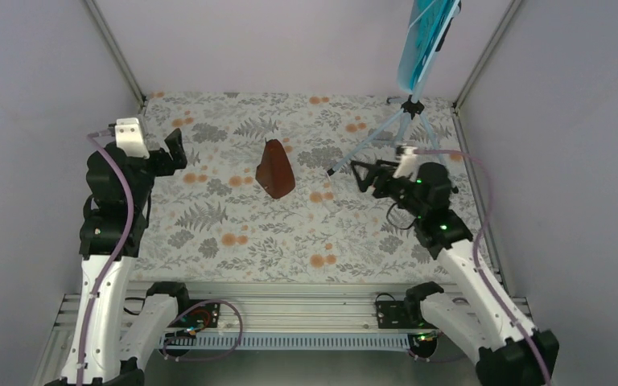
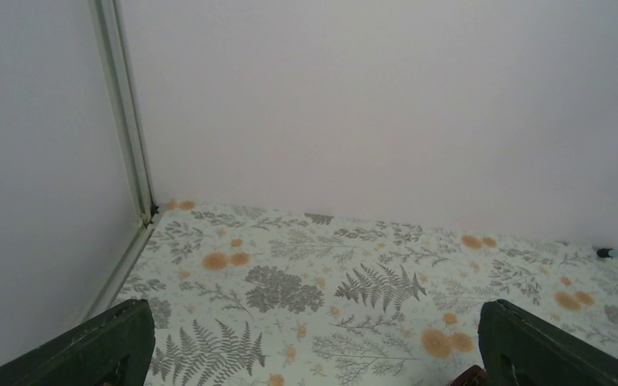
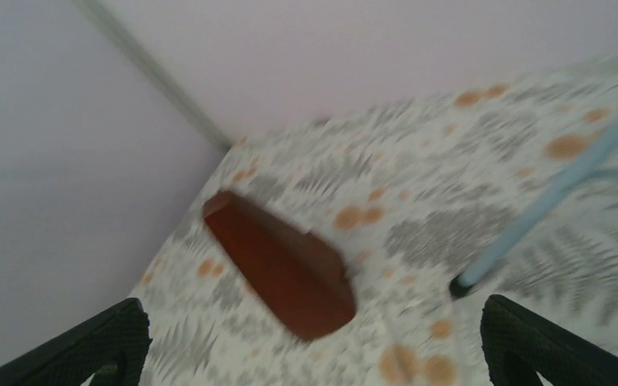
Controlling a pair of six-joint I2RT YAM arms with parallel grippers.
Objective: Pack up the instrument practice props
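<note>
1. The left arm (image 1: 109, 209) stands folded upright near the left wall, over the left side of the fern-and-flower patterned tabletop (image 1: 233, 233).
2. The left pincer (image 1: 173, 153) points toward the back wall. Its jaws are spread wide with nothing between them. In the left wrist view the left pincer (image 2: 314, 358) shows one dark finger at each lower corner, with the patterned cloth, the pale back wall and the metronome's tip between.
3. The reddish-brown pyramid metronome (image 1: 276, 169) stands on the tabletop about midway between the two pincers, apart from both. Its tip leans toward the back left in the overhead view. The right wrist view is blurred, and there the metronome (image 3: 282, 269) lies between the fingers' lines of sight, touching neither.
4. The right pincer (image 1: 362, 173) reaches leftward from the right arm toward the metronome. It is wide open and holds nothing. In its own camera the right pincer (image 3: 314, 358) shows both fingers far apart at the frame's lower corners.
5. The music stand (image 1: 409, 106) stands at the back right corner on spread tripod legs. One pale leg runs forward-left and its foot ends just beside the right pincer. That leg (image 3: 547, 201) crosses the right of the wrist view.
6. The teal sheet of music (image 1: 425, 32) rests on the stand's tilted desk, high above the tabletop.
</note>
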